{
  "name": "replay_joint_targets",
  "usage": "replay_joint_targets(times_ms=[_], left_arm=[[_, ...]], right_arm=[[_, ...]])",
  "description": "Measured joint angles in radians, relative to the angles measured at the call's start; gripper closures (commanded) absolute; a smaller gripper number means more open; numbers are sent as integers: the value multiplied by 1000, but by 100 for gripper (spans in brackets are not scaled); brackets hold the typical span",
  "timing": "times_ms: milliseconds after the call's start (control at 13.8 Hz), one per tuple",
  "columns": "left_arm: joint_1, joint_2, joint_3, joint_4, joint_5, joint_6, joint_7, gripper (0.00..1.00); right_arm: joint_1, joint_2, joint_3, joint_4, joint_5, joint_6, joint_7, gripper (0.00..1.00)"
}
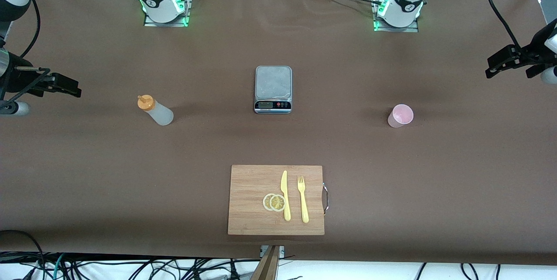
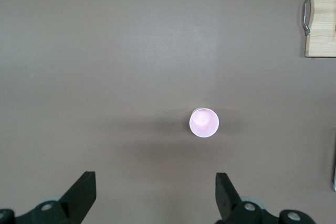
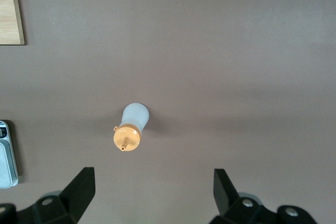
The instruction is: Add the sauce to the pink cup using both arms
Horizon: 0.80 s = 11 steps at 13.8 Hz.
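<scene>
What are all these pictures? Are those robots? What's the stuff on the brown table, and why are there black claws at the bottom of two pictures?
Yes, two robot arms share one table. The big picture looks down from a high camera facing them. The other two come from cameras on the robots' wrists, so the black claws are their own grippers.

The left gripper hangs open over the pink cup. The right gripper hangs open over the squeeze bottle with the orange cap. Neither holds anything.

Between cup and bottle sits a kitchen scale. Nearer the high camera lies a wooden cutting board carrying two lemon slices, a yellow knife and a yellow fork.
</scene>
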Motion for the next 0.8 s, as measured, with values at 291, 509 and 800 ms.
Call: replay_joint_targets(times_ms=[291, 509, 800], left_arm=[[0, 1, -1, 0, 0, 0, -1, 0], [0, 6, -5, 0, 0, 0, -1, 0], [-1, 13, -8, 0, 0, -1, 0, 0]], right_arm=[[0, 0, 0, 0, 0, 0, 0, 0], [0, 0, 0, 0, 0, 0, 0, 0], [0, 0, 0, 0, 0, 0, 0, 0]])
